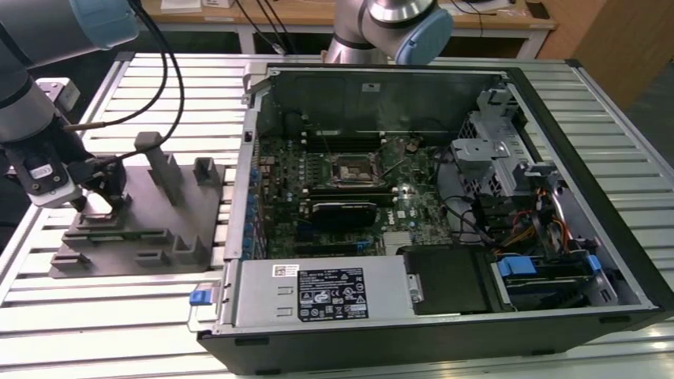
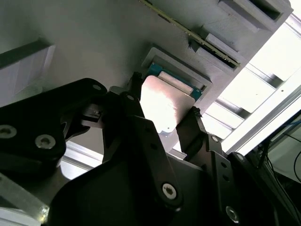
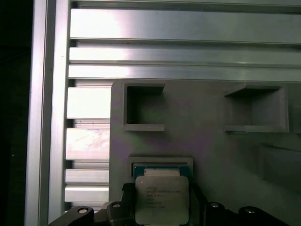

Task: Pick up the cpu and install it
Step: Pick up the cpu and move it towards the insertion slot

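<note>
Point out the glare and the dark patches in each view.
Second wrist view: the cpu has a metal top that glares near white, and the table slats beside the grey fixture are blown out. First wrist view: the table slats shine brightly, the cpu is evenly lit, and one edge of the picture is black. Exterior view: even light, with the computer case darker inside.

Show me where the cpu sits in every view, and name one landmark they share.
Exterior view: too small to make out; its spot is at the gripper, towards the exterior view's left.
Second wrist view: the cpu, silvery, held between the black fingers at a shallow pocket.
First wrist view: the cpu between the same fingers, in front of two square recesses.
Shared landmark: the grey fixture.
</note>
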`<move>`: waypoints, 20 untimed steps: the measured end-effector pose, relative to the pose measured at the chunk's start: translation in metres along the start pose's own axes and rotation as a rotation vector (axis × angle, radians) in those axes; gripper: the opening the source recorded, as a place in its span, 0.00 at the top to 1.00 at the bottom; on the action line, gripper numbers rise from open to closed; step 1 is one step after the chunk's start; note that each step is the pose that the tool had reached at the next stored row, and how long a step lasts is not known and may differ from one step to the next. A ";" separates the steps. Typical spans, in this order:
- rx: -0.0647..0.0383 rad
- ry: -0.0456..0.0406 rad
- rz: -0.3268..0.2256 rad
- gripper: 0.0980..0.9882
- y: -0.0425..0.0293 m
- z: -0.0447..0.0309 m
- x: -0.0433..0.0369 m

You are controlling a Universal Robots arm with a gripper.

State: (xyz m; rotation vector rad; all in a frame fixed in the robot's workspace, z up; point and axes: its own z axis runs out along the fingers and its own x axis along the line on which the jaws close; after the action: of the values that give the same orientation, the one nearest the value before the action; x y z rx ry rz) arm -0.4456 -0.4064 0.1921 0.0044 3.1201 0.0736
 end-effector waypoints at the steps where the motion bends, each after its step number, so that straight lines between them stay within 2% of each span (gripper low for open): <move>1: 0.000 0.0000 0.000 0.50 0.0000 0.0000 0.0000; 7: 0.000 0.0002 0.000 0.50 0.0001 -0.0033 0.0000; 20: 0.000 0.0000 0.000 0.50 0.0013 -0.0268 -0.0005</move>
State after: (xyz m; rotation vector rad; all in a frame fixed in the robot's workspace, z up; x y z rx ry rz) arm -0.4456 -0.4064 0.2189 0.0045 3.1201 0.0736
